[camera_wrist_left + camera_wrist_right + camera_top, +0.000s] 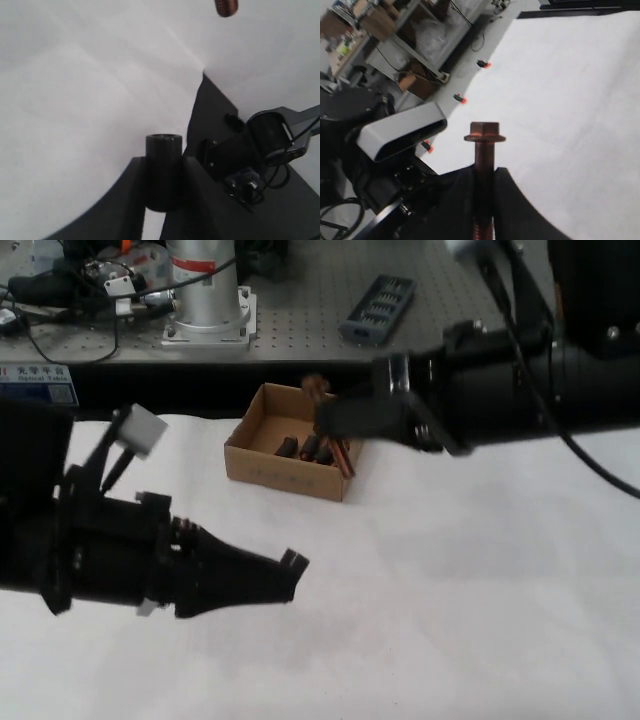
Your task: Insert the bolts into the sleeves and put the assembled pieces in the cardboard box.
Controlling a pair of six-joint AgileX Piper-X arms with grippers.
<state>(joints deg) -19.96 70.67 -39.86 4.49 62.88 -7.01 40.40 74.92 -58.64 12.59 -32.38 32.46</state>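
The left gripper point(162, 164) clamps a black sleeve point(163, 145) whose end pokes past its fingertips, while the right gripper point(484, 176) pinches a copper bolt point(484, 137) by the shank, head clear of its tips.

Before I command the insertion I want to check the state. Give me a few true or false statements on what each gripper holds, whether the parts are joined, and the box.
1. The left gripper is shut on a black sleeve. True.
2. The right gripper is empty. False: it grips a copper bolt, head outward.
3. The bolt already sits inside the sleeve. False: they are apart, each in its own gripper.
4. The cardboard box already has dark pieces in it. True.
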